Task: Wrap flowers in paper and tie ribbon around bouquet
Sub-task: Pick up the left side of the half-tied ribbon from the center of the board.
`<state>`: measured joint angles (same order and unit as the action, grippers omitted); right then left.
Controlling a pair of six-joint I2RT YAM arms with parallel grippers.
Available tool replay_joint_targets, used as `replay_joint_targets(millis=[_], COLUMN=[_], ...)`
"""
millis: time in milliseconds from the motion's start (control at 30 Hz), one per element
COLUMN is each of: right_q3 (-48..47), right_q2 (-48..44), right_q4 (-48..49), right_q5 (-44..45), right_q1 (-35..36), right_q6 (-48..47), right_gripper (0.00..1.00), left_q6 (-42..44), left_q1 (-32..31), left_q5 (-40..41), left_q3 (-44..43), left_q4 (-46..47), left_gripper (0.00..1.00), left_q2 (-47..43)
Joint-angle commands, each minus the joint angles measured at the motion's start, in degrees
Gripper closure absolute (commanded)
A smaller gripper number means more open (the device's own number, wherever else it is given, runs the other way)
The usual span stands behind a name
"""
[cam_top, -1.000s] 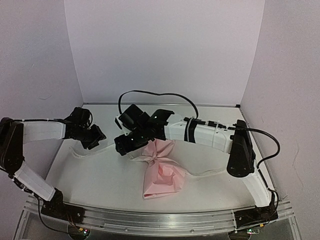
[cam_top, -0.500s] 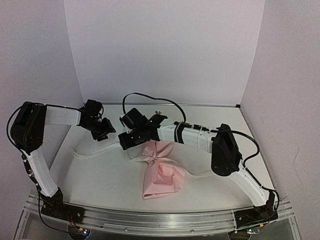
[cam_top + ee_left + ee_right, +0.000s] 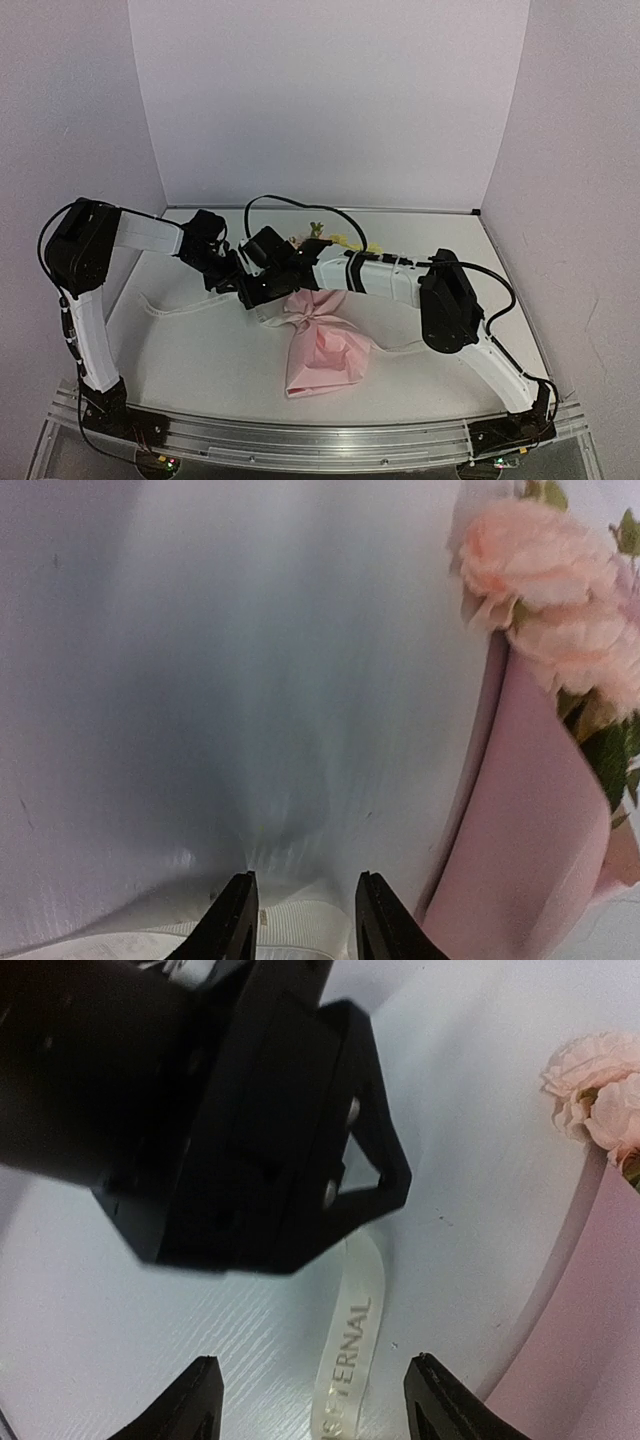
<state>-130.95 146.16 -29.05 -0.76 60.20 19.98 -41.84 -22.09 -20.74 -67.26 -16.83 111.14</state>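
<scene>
Since a second ago my left arm has swung in from the left side of the counter (image 3: 200,350) toward the middle, and my left pincer (image 3: 300,905) now sits right beside my right pincer (image 3: 315,1365), just left of the bouquet (image 3: 322,345). My right arm has pulled in and lowered over the bouquet's far end.

My left pincer is partly open, its two fingers apart, with a pale ribbed strip low between them; I cannot tell whether they touch it. My right pincer is wide open and holds nothing. The ribbon (image 3: 352,1350) lies flat on the counter between its fingers, printed lettering facing up, and runs away under the black body of my left pincer.

The bouquet lies on the counter near the middle, its pink paper (image 3: 530,860) pinched at the waist. The pink flowers (image 3: 525,565) stick out at the far end, just right of both pincers.
</scene>
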Motion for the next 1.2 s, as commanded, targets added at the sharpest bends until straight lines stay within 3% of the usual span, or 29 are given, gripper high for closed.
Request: replay_joint_targets(millis=[0,233,633,867,1167], right_q3=[2.34,4.78,9.78,3.66,-4.96], right_q2=[-1.62,-1.99,-7.33,-4.40,2.73], right_q4=[1.27,1.27,1.09,-1.22,-3.15], right_q5=[-2.34,-4.08,-0.67,5.60,5.62], right_q1=[0.27,1.48,5.12,5.63,5.63], right_q6=[-0.79,-1.77,-2.49,-2.43,-0.80], right_gripper=[0.36,0.39,0.37,0.35,0.37], left_q6=[-1.07,-4.33,-5.25,-7.54,-5.16], left_q1=[-1.88,-2.78,-2.75,0.19,2.33], left_q5=[-4.93,-6.43,-4.05,3.33,4.02], left_q3=[6.35,15.61,16.73,17.23,14.56], left_q4=[0.07,1.11,0.11,-2.34,-5.23], left_gripper=[0.68,0.69,0.68,0.67,0.66], left_q2=[-5.83,-15.92,-20.81,-26.32,-26.40])
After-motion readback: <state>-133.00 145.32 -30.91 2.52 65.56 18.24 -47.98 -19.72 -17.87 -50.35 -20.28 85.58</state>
